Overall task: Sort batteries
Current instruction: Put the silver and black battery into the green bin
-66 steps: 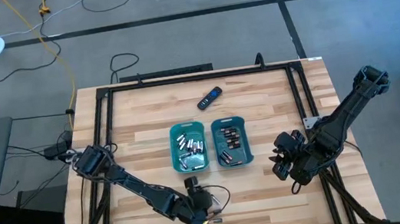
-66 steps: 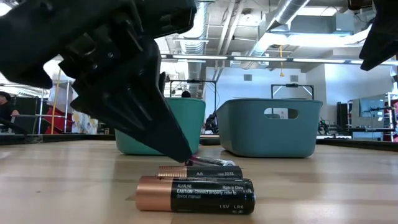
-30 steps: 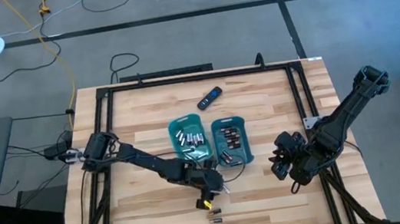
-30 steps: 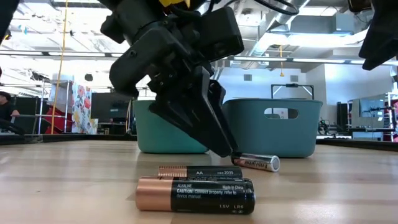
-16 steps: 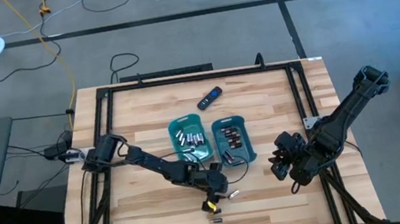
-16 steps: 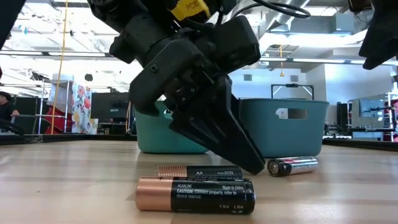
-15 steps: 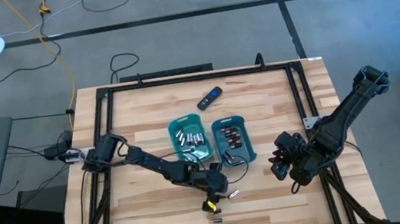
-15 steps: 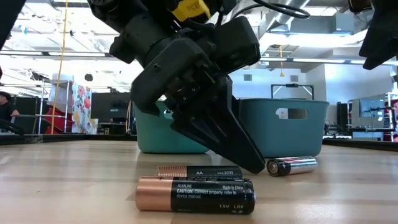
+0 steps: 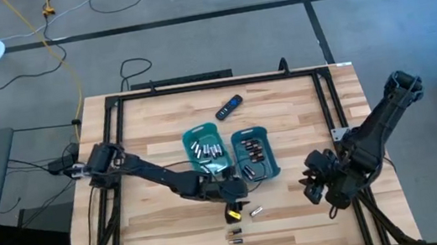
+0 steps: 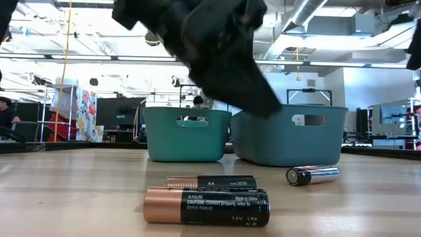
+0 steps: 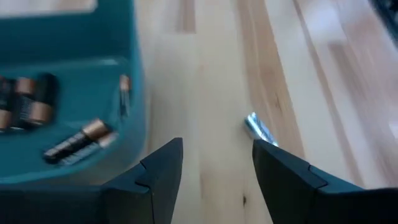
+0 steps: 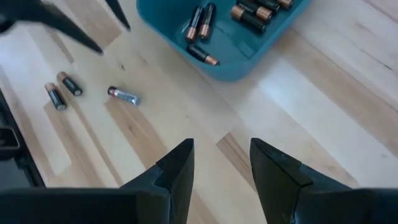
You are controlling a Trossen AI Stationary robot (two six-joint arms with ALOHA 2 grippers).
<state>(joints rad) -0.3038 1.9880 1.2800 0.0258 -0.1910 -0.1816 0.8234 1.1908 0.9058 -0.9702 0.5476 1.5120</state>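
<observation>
On the wooden tabletop (image 9: 165, 231), nearest the low camera, lies a copper-and-black battery (image 10: 206, 205) printed "ALKALINE", "Made in China", "CAUTION" and "1.5V LR6". Just behind it a slimmer battery (image 10: 210, 182) reads "AA". A silvery battery (image 10: 312, 174) lies apart, in front of the right teal tray (image 10: 284, 134). That tray holds dark, copper-ended batteries (image 12: 202, 22); the left teal tray (image 9: 203, 150) holds silvery ones.

The left arm stretches low across the tabletop, its left tool (image 9: 233, 190) raised near the trays' front edge, fingers (image 11: 158, 171) apart and empty, the silvery battery ahead of them. The right arm is folded at the tabletop's right edge; its right tool (image 12: 221, 168) is parted, holding nothing.
</observation>
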